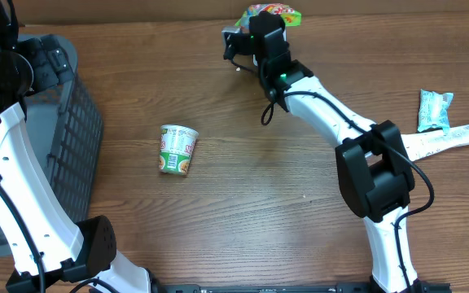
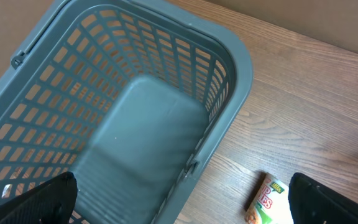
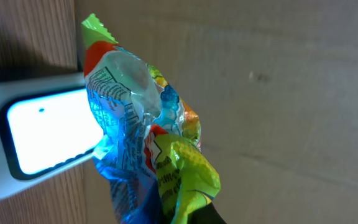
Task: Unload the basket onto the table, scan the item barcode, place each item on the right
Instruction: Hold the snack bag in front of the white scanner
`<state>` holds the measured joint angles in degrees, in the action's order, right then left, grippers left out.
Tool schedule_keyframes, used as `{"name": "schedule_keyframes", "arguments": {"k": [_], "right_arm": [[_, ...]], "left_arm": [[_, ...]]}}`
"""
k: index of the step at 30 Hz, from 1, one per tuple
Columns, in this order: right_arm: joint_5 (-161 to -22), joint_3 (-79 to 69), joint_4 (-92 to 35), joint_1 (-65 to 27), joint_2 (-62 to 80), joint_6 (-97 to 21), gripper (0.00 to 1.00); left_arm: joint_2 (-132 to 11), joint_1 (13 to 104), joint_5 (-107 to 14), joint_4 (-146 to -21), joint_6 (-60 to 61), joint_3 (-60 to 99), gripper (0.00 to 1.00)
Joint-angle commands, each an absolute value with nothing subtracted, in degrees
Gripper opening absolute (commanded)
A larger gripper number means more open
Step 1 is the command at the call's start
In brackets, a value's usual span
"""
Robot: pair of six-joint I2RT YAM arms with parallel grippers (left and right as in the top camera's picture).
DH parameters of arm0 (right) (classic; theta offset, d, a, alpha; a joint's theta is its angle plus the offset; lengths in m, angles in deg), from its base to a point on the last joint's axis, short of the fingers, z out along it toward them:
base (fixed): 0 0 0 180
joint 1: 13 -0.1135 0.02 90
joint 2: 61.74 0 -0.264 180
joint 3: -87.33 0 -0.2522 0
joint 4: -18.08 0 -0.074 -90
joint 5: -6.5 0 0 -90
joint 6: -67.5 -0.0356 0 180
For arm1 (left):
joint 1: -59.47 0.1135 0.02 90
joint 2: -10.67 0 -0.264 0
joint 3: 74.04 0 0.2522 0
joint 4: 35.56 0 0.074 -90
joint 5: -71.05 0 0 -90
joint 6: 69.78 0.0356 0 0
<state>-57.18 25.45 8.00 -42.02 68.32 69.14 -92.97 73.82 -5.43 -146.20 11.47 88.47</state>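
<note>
Wooden worktop [image 1: 259,212], brown and grained, seen from above and from each wrist. The right arm [image 1: 324,110] stretches from the near edge to the far edge, a little right of the middle. There the right pincer [image 1: 260,28] is clamped on a crinkled snack bag [image 1: 273,14] printed in bright green, red and blue. Close up, the bag stands just beside a white scanner [image 3: 42,134] with a glowing window. The bag's blue side overlaps the window's right end, but I cannot tell whether the two touch.

A grey slatted basket [image 1: 84,122] sits at the left edge. The left pincer [image 2: 180,193] hovers over it, its dark fingers [image 2: 42,199] spread wide apart above the basket's floor. A green-and-white cup [image 1: 177,149] lies on its side left of the middle, near the basket but apart from it. A pale blue packet [image 1: 434,110] lies near the right edge, well apart from the bag.
</note>
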Motion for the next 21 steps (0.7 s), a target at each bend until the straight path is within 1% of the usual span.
{"name": "schedule_keyframes", "arguments": {"k": [1,18,21], "right_arm": [[-55.9,27.5,9.7,-43.3,67.2,71.0,0.04],[-51.5,27.5,9.3,-43.4,67.3,71.0,0.04],[-51.3,27.5,5.2,-43.4,66.4,70.9,0.04]], "left_arm": [[-93.1,73.7,-5.5,-146.1,12.3,88.6,1.00],[-93.1,73.7,-5.5,-146.1,12.3,88.6,1.00],[-93.1,73.7,-5.5,-146.1,12.3,88.6,1.00]]}}
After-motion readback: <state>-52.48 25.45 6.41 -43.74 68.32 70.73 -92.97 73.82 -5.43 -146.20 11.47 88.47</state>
